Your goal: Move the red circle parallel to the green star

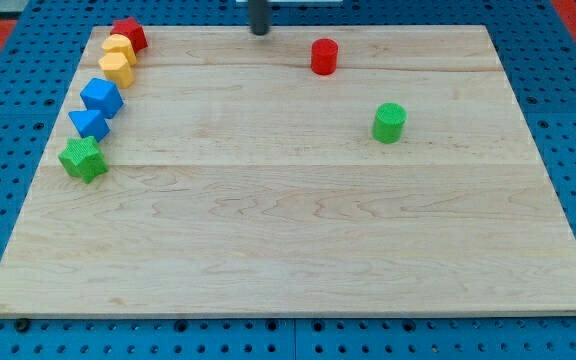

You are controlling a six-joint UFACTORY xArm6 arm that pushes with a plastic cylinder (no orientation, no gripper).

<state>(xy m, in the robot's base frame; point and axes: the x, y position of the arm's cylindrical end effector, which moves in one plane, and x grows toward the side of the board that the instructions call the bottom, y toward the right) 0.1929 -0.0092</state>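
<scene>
The red circle [324, 56] is a short red cylinder standing near the view's top, right of centre. The green star [83, 159] lies at the view's left edge, at the lower end of a column of blocks. My tip [259, 32] is at the view's top, left of the red circle and apart from it, far from the green star.
A green cylinder [389, 122] stands right of centre. Along the left edge, from top down: a red block [129, 34], two yellow blocks [119, 48] [117, 69], a blue block [101, 97] and a blue triangle [89, 123]. The wooden board [288, 250] lies on a blue pegboard.
</scene>
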